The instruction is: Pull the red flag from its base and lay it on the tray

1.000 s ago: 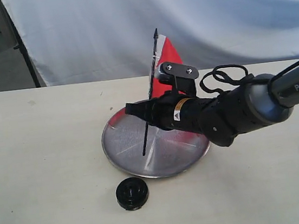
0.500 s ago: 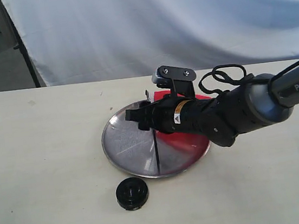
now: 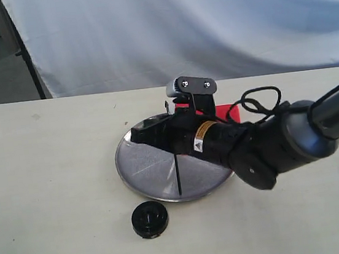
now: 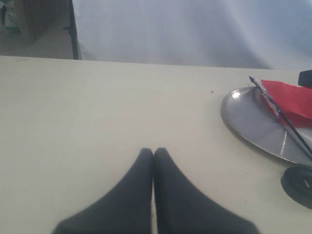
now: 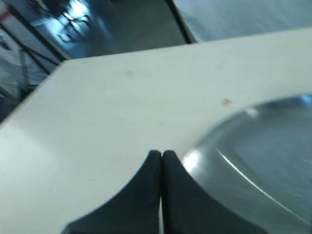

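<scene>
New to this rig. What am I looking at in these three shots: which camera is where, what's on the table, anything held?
It is a robot with two arms, each ending in a two-fingered pincer. The wide shot comes from a camera off the arms; only the right arm shows there, reaching over the tray. The other two come from cameras on the wrists, each looking along its own pincer. The left pincer is shut and empty, over bare table. The right pincer is also shut, nothing between its fingers, near the tray's rim. On the table: the round silver tray, the red flag lying on it with its thin black pole, and the small black base beside the tray, socket empty.
</scene>
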Controlling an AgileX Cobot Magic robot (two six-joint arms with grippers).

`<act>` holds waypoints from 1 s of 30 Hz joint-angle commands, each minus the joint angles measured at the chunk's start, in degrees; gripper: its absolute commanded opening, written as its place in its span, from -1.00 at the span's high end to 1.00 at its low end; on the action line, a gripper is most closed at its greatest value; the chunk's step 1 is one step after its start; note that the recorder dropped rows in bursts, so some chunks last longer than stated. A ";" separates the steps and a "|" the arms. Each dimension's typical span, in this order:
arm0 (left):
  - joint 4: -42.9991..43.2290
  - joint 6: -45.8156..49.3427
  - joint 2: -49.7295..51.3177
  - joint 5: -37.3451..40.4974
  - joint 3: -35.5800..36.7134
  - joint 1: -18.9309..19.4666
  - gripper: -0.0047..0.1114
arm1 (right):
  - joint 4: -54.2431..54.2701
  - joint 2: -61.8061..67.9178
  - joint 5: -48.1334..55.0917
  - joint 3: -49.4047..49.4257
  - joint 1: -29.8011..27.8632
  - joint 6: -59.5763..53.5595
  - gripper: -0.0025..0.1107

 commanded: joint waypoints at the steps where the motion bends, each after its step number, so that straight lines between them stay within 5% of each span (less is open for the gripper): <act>1: -0.55 -0.09 -0.28 0.03 0.16 0.15 0.92 | -1.31 -4.08 -19.39 7.53 2.21 -0.81 0.96; 13: -0.55 -0.09 -0.28 0.03 0.16 0.15 0.92 | -0.64 -31.78 -15.96 24.62 2.62 -8.50 0.96; 23: -0.55 -0.09 -0.28 0.03 0.16 0.15 0.92 | -0.76 -63.54 29.71 26.93 2.62 -8.50 0.96; 30: -0.55 -0.09 -0.28 0.03 0.16 0.15 0.92 | 1.08 -76.86 48.06 27.06 2.62 -6.89 0.96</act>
